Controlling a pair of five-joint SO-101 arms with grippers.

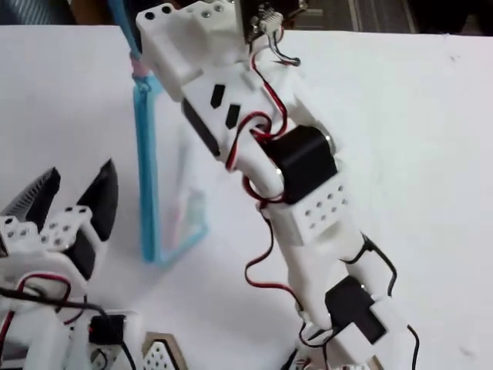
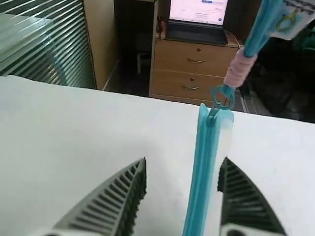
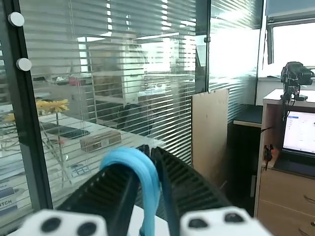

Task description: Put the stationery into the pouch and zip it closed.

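right gripper (image 3: 150,153) pinches the strap (image 3: 129,158); left gripper (image 2: 183,163) gapes near the pouch (image 2: 204,147)

Beyond the white bench (image 1: 431,116) stands a wooden cabinet (image 2: 194,69) with two drawers, an open laptop (image 2: 199,14) sits on top of it, and slatted blinds (image 3: 123,54) hang at the glass wall.

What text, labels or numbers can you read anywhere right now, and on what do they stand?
None can be read.
On the laptop screen: lines of text, too small to read in either wrist view.
On the label behind the glass: cut off and blurred, unreadable.
On the pouch and its strap: no print visible.
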